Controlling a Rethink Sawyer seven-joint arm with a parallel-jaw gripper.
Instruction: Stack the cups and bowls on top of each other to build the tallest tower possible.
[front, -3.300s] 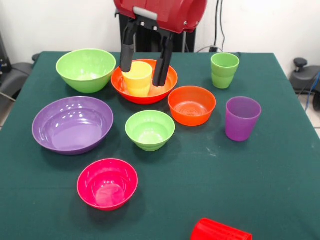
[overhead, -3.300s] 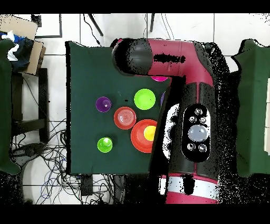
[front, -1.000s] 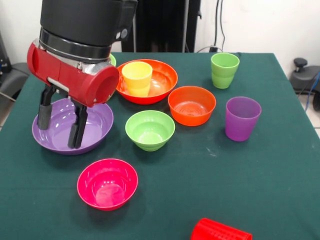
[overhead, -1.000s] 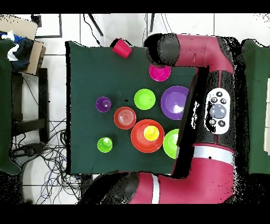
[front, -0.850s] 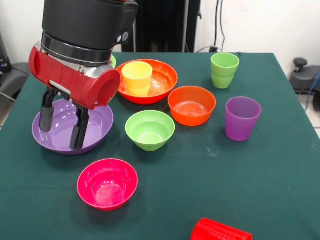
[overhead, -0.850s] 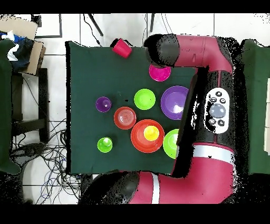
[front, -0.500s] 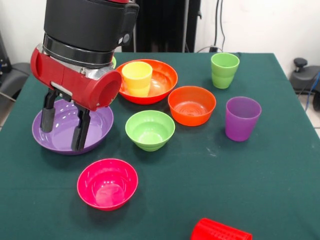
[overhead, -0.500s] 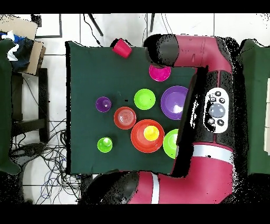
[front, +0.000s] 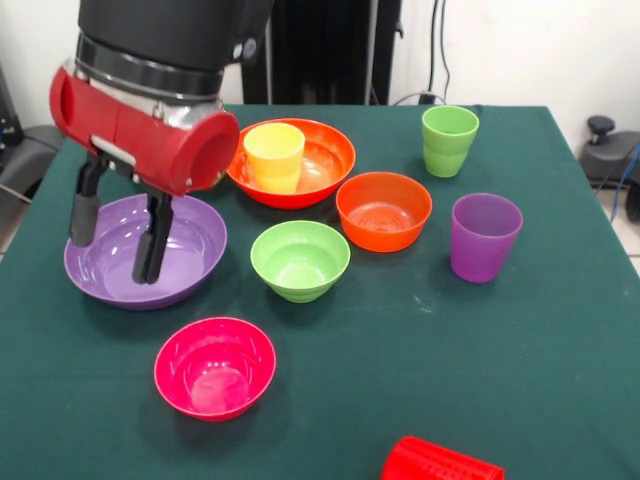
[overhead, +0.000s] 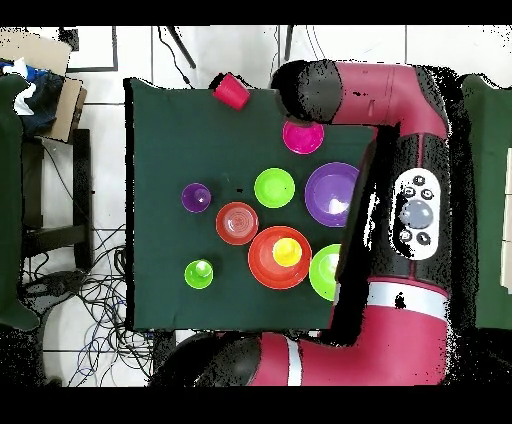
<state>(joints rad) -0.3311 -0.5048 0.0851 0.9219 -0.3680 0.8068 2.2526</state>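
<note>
While gripper (front: 110, 248) hangs over big purple bowl (front: 190, 255), fingers (front: 150, 245) spread, holding nothing. Yellow cup (front: 274, 156) sits in big orange bowl (front: 325, 165). Risk: finger bumps slippery rim, bowl slides or tips on surface (front: 520, 370). Red cup (front: 435, 463) lies on side, may roll.

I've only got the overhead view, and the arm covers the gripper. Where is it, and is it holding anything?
Observer: The gripper hangs open and empty over the large purple bowl.
Operator: Is it touching the bowl?
Observer: I cannot tell. One finger hangs inside the rim, and the other is by the bowl's edge.
Operator: Is the red cup upright?
Observer: No, the red cup lies on its side.
</note>
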